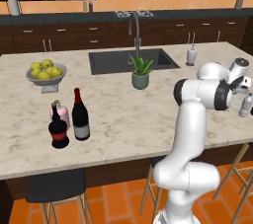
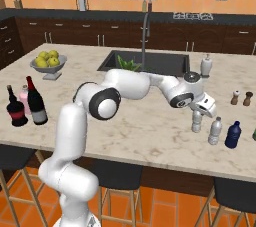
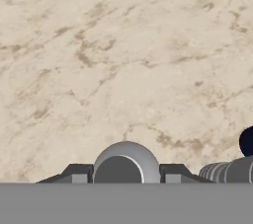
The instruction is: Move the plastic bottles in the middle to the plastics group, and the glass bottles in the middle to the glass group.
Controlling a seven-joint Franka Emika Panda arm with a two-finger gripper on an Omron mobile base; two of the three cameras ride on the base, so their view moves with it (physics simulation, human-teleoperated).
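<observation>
Jaws are sitting clamped on the cap end of a clear plastic bottle [image 3: 126, 163], 1 dark finger [image 3: 74, 172] on each side of its pale round top in the hand view. In the right base view the gripper [image 2: 199, 111] is pointing down over that bottle [image 2: 197, 121], which is standing upright on the marble island counter [image 2: 150, 126] near its right end. Whether the bottle's base is touching the counter or lifted just off it, cannot tell.

Just to the right a 2nd clear plastic bottle [image 2: 215, 131] is standing upright, apart from the held one, and a dark blue bottle [image 2: 232, 135] is standing just beside that, further right. In the hand view the 2nd bottle's ribbed body [image 3: 230, 169] is showing at the lower right with the blue one [image 3: 247, 141] above it. 2 small brown shakers [image 2: 240, 98] are sitting behind them, toward the far edge.

A white soap dispenser [image 2: 205, 66] is standing by the sink [image 2: 145, 61], with a potted plant [image 1: 141, 72] on the near sink edge.

Well apart, at the counter's left end, the tall dark wine bottle [image 1: 80, 115] with red foil neck and grey label is standing upright just beside the squat dark red-labelled bottle [image 1: 59, 129], with the short pink bottle [image 1: 59, 112] right behind it. A bowl of lemons [image 1: 45, 72] is sitting further back on the left.
</observation>
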